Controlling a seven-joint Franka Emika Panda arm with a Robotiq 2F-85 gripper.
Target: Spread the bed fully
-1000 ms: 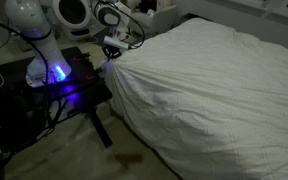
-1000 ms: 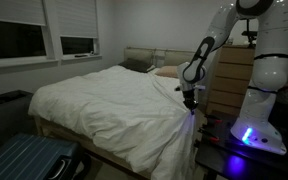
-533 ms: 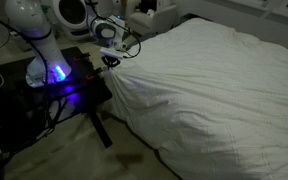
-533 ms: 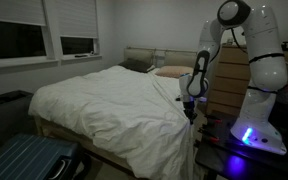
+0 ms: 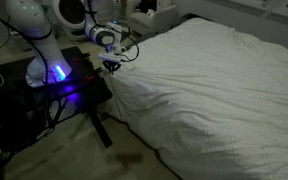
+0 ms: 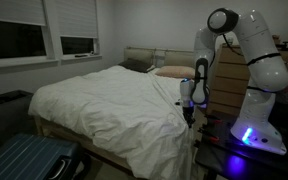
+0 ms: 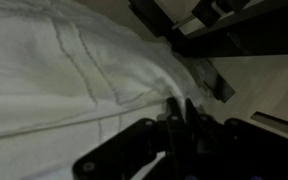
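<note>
The bed (image 5: pixel 219 85) takes up most of both exterior views. Its white duvet (image 6: pixel 99 100) covers nearly the whole mattress, wrinkled but lying flat, with a pillow (image 6: pixel 169 72) showing at the far headboard end. The gripper (image 5: pixel 111 66) is at the side of the bed that faces the robot's desk (image 5: pixel 84 92), low against the draped edge of the duvet.

In the wrist view the gripper (image 7: pixel 179 112) has its fingers close together, right where a raised ridge of cloth runs in. The view is too dark and blurred there for me to tell whether any fabric is pinched between them.

The step in hand looks like settling this side edge.

- **Pull direction:** any pull should go outward and down along the bed's side, not up, so the ridge flattens rather than bunching.
- **Release:** let go only once the hem hangs straight.
- **Retreat:** spread the jaws wide and back away sideways before rising, so the fingertips don't drag cloth along.
- **Clearance:** the desk corner is near the gripper, so the retreat path needs care.
</note>
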